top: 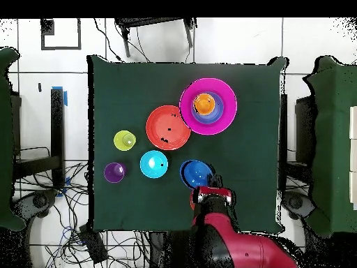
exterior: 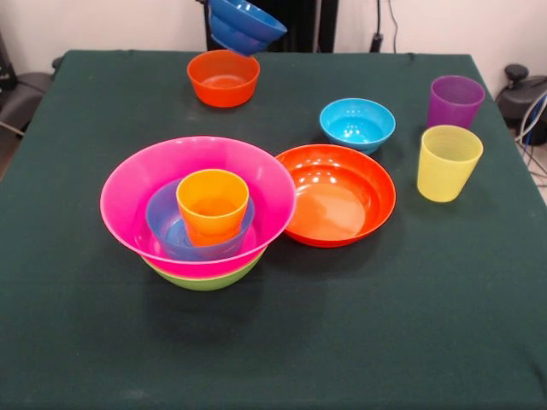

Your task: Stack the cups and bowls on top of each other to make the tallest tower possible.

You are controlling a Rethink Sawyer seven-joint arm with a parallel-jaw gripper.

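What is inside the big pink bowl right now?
The large glossy pink bowl holds a small dark blue bowl, with the orange tapered plastic cup upright inside it. The cup hides the blue bowl's bottom.

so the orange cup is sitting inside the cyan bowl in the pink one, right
Not quite: the orange cup sits in a dark blue bowl, not the cyan one, inside the pink bowl. The front view shows the cyan bowl standing alone on the table.

A dark green tablecloth (exterior: 410, 325) is spread over the table. Tangled cables (top: 77, 237) are seen on the tiled floor (top: 153, 42) beside it.
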